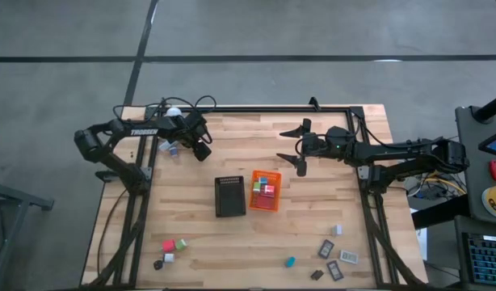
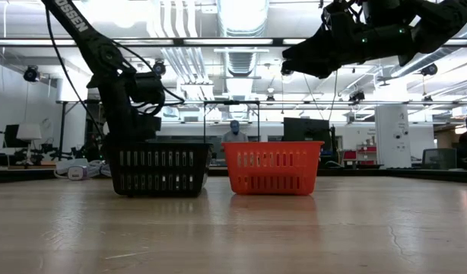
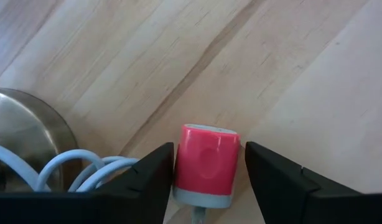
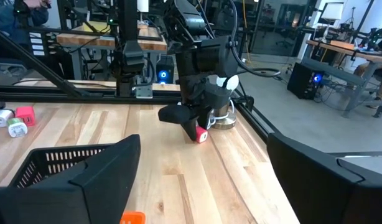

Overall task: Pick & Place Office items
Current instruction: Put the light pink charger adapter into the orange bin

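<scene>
Slippage worries us: left gripper [image 3: 206, 180] brackets the small red block with grey base [image 3: 205, 164] at the table's far-left corner, fingers not yet clamped, grey cable [image 3: 85, 169] alongside. Right gripper [image 1: 301, 148] hovers spread.

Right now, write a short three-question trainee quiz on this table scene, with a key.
1. True or false: the left gripper has its fingers either side of a red block.
2. Which tray already holds small coloured blocks? A) the black tray B) the orange tray
3. Fill in: the right gripper hangs above the table with its fingers ____.

Key:
1. True
2. B
3. open
</scene>
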Motion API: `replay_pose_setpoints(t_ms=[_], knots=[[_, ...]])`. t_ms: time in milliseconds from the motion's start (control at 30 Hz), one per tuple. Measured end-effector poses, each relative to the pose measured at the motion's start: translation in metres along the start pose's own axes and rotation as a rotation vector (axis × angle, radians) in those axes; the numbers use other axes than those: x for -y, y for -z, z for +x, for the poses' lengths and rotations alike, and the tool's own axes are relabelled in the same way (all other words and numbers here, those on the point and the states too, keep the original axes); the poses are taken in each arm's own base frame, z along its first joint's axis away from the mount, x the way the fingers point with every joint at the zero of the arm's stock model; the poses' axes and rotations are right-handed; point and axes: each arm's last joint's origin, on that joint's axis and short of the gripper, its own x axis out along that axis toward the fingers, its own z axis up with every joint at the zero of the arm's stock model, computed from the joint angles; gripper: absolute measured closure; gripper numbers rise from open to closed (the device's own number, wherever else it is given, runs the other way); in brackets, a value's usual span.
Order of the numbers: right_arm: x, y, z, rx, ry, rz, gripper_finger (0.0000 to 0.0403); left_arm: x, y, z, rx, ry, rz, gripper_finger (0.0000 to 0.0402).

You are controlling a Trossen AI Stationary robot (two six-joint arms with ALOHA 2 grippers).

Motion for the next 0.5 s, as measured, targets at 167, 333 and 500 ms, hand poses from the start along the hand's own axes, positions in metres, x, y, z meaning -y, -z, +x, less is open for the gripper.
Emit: replay_pose_setpoints(t_ms=[167,333,500], knots=[[-0.0001,0.0000,0.0000,0.000,0.000,0.000,0.0055,0.0000,0.0000,0.0000,0.000,0.000,0.003,0.0242],[-0.0001,0.0001,0.0001,-0.001,0.000,0.000,0.0061,0.0000,-0.0003,0.0000,0.003,0.001,0.003,0.0270],[-0.0001,0.0001,0.0001,0.000,0.000,0.000,0.0060,0.0004,-0.0004,0.0000,0.004,0.013,0.004,0.0266]])
